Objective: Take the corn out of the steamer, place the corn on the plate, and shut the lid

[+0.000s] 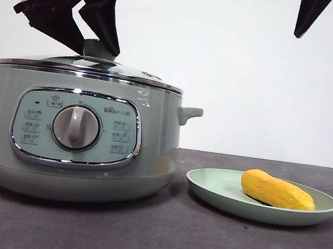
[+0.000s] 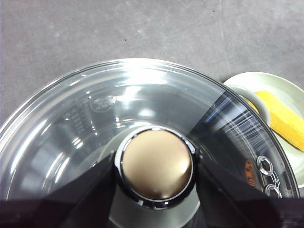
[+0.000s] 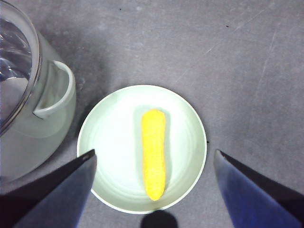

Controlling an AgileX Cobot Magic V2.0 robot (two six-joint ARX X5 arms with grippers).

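Note:
The sage-green steamer (image 1: 150, 153) stands on the left with its glass lid (image 1: 124, 72) resting on the rim. My left gripper (image 2: 156, 166) reaches down from above, and its jaws press against both sides of the lid's round knob (image 2: 156, 164). The corn (image 1: 277, 191) lies on the pale green plate (image 1: 219, 190) to the right of the pot. High above that plate hangs my right gripper (image 3: 154, 153), open and holding nothing. The corn (image 3: 154, 154) is far below it, on the plate (image 3: 109, 142).
The steamer's side handle (image 3: 54, 90) sticks out toward the plate, with a small gap between them. Dark grey tabletop (image 1: 199, 245) runs in front of the pot and plate and beyond them.

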